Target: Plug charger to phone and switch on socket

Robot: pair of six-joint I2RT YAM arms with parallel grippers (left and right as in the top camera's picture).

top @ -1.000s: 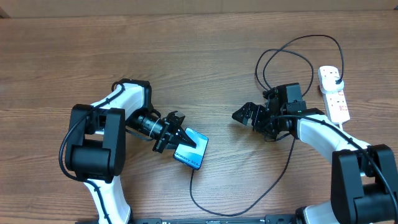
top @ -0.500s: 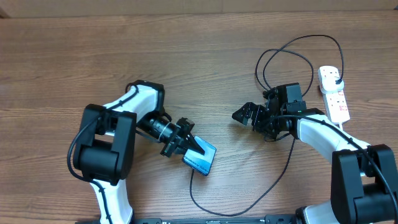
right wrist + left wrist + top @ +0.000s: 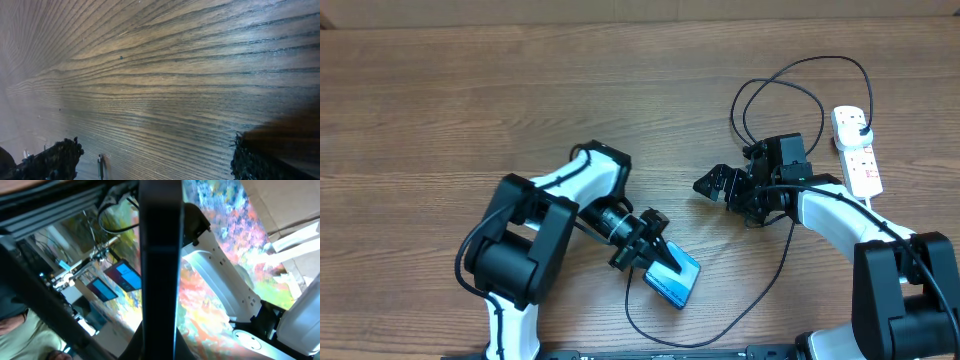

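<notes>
The phone (image 3: 682,286), blue screen up and tilted, is clamped in my left gripper (image 3: 666,268), which is shut on it just left of the table's middle near the front. In the left wrist view the phone (image 3: 159,255) shows edge-on as a dark upright bar between the fingers (image 3: 146,349). The charger's thin black cable (image 3: 770,280) runs from the table beside my left gripper, loops along the front and rises to a black plug (image 3: 861,125) in the white socket (image 3: 860,160) at the far right. My right gripper (image 3: 710,185) hangs open over bare wood; its fingertips (image 3: 52,160) hold nothing.
The cable makes large loops (image 3: 790,85) behind the right arm. The wooden table (image 3: 520,90) stretches away to the far left. The socket's thick white cord (image 3: 868,203) trails down beside the right arm.
My left arm has carried the phone to the right and toward the front edge, leaving the cable where it was. The right arm has not moved.
</notes>
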